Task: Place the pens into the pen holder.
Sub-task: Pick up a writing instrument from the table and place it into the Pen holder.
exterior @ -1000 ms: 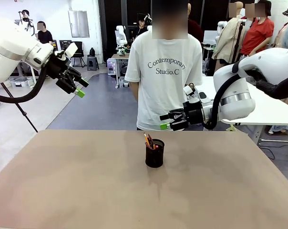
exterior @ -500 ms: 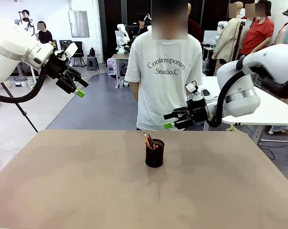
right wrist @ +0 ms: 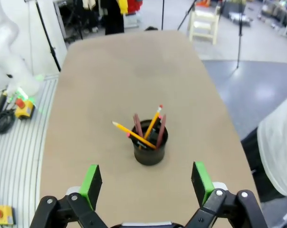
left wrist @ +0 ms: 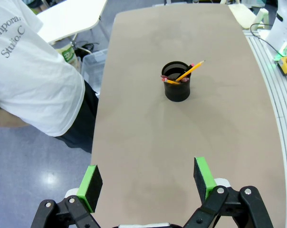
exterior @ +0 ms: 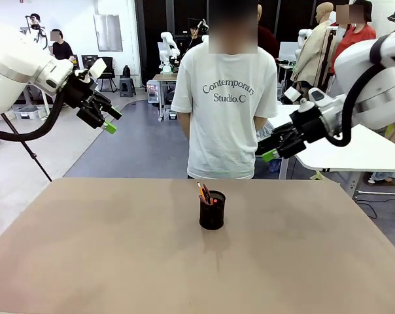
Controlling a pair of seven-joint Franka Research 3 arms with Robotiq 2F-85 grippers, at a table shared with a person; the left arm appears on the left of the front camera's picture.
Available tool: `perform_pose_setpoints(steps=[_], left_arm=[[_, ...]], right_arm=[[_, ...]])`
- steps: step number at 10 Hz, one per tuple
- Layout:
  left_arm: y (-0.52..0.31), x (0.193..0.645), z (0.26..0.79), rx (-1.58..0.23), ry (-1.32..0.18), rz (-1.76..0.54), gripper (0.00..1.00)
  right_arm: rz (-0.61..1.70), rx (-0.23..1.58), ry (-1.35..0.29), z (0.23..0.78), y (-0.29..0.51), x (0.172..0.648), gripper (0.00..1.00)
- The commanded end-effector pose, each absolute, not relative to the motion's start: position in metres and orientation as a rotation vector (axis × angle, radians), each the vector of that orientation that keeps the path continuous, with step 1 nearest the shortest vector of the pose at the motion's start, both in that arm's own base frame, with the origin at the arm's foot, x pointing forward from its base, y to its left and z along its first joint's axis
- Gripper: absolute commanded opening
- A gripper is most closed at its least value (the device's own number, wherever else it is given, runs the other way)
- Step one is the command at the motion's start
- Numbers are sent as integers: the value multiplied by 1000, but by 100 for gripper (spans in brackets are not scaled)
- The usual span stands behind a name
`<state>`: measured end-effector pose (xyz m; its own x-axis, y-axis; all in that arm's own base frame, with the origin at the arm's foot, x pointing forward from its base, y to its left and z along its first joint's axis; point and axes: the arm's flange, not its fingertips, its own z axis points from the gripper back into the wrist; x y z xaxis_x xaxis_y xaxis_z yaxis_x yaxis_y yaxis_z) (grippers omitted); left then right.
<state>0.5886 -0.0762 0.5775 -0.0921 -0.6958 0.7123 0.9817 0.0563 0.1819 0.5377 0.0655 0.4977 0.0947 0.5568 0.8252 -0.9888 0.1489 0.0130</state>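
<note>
The pen holder (exterior: 212, 210) stands upright near the middle of the bench (exterior: 86, 261), and the pens (right wrist: 148, 130) already sit inside it, leaning against the rim with their upper ends sticking out above the mesh. In the right wrist view there seem to be two yellow-orange sticks and two darker reddish ones, though the exact count is hard to settle.

The left tool (exterior: 107, 121) hangs high at the far left with its jaws spread wide and nothing between them. The right tool (exterior: 276, 147) hovers high at the far right, also wide open and empty.

The pens look light, stiff and smooth, so a pinch across the free upper shaft would probably suit them best. The holder looks light too and could tip or slide if a pen were dragged sideways. Judging by this, the task looks done.
</note>
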Motion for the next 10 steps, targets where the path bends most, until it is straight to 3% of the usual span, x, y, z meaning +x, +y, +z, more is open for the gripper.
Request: perform_pose_setpoints(steps=[1, 7, 10], left_arm=[[-75, 588, 578, -468, -787, -1497, 100], [-75, 588, 578, -468, -787, -1497, 100], [-75, 588, 578, -468, -787, -1497, 100]], right_arm=[[1287, 622, -725, 525, 56, 543, 100], [1285, 581, -648, 573, 23, 576, 100], [1300, 579, -685, 566, 23, 572, 100]])
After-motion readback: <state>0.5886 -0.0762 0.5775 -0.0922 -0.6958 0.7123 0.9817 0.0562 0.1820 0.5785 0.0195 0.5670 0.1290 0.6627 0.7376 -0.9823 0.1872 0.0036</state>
